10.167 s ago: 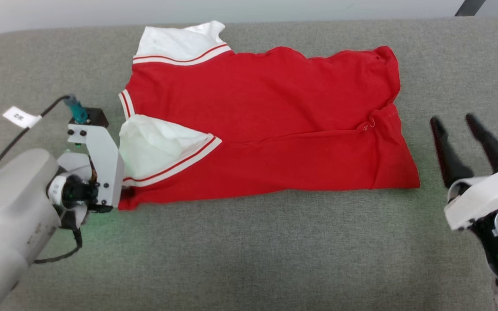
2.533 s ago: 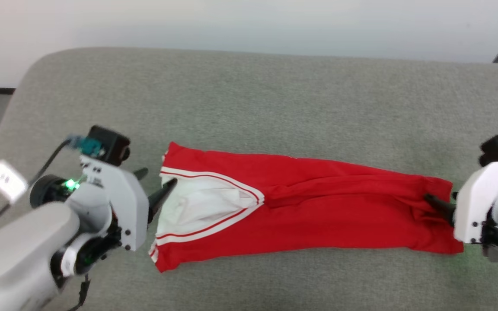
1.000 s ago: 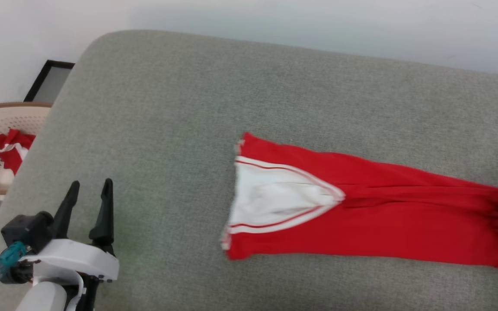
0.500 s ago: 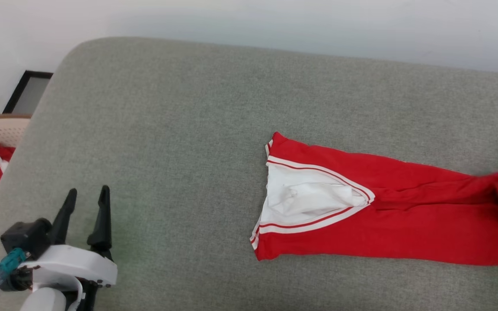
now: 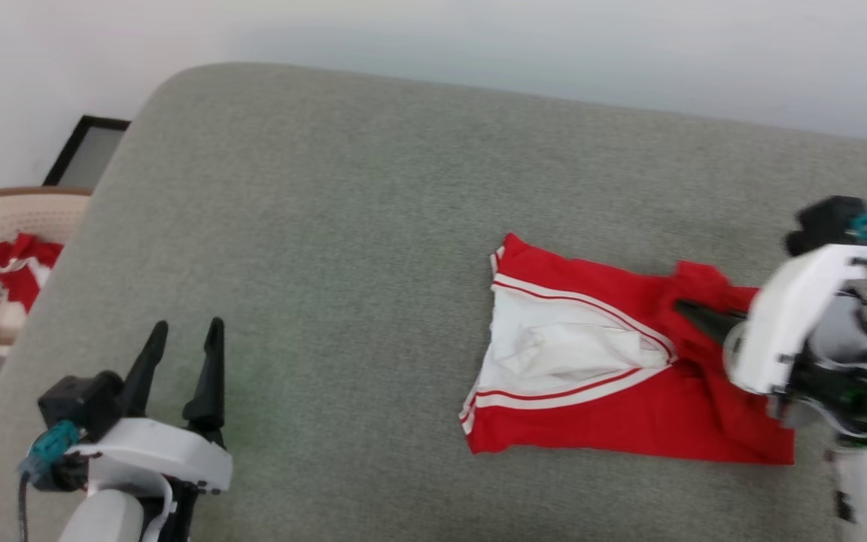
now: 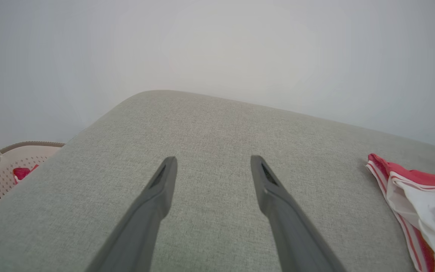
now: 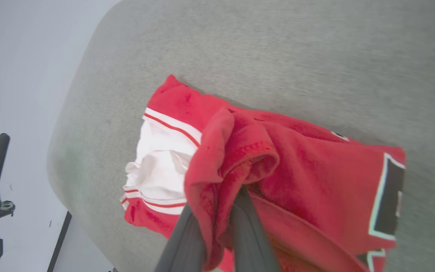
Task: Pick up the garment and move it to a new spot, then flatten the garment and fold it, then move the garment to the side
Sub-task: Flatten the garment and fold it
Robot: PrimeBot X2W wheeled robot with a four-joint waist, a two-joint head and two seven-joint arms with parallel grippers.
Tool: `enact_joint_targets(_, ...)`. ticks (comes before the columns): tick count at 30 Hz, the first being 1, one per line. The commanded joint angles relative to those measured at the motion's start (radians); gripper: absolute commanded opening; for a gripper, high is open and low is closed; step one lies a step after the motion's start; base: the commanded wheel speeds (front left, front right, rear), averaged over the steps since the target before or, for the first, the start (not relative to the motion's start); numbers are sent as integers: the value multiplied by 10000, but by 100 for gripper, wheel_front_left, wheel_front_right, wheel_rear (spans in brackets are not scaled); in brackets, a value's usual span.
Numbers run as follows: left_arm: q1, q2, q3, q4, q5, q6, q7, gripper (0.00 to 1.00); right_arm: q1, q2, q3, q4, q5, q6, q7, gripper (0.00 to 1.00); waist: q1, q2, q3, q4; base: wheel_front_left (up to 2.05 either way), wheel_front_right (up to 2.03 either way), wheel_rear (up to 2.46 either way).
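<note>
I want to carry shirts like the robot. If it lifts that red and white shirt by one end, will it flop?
Probably floppy: the red jersey shirt with white sleeves bunches around the right gripper pinching its end. Dragged over the grey fabric cushion, it would likely wrinkle further: creases show.

The garment (image 5: 614, 429) is soft matt cloth — the upholstery (image 5: 328, 226) coarse, woven.

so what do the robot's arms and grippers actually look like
Both match: two long dark tapering fingers on a white housing, with a black block and a teal plug behind. On the left gripper a dark cable runs from the plug, and the forearm is pale grey. The right gripper has a dark wrist joint.
</note>
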Motion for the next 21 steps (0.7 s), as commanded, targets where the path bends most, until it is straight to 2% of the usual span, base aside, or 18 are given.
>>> enact_joint_targets(1, -166, -54, -57, 56, 38, -83, -6, 100, -248, 225, 215, 305, -118, -17, -297, 0, 0, 0, 31, 263, 0, 0, 0)
enact_joint_targets(4, -244, -117, -138, 149, 70, -104, -6, 100, -562, 450, 518, 785, -264, -17, -688, 0, 0, 0, 48, 395, 0, 0, 0)
enact_joint_targets(9, -506, -274, -298, 339, 83, -184, -6, 100, -1257, 784, 1207, 2325, -528, -17, -1665, 0, 0, 0, 106, 738, 0, 0, 0)
enact_joint_targets(13, -700, -403, -380, 518, 85, -251, -6, 100, -1835, 901, 1862, 3795, -644, -17, -2618, 0, 0, 0, 169, 1010, 0, 0, 0)
enact_joint_targets(20, -812, -512, -396, 702, 77, -289, -6, 100, -2278, 920, 2635, 5190, -750, -17, -3598, 0, 0, 0, 176, 1154, 0, 0, 0)
enact_joint_targets(21, -817, -522, -398, 736, 72, -299, -6, 100, -2328, 921, 2780, 5386, -667, -17, -3705, 11, 0, 0, 160, 1156, 0, 0, 0)
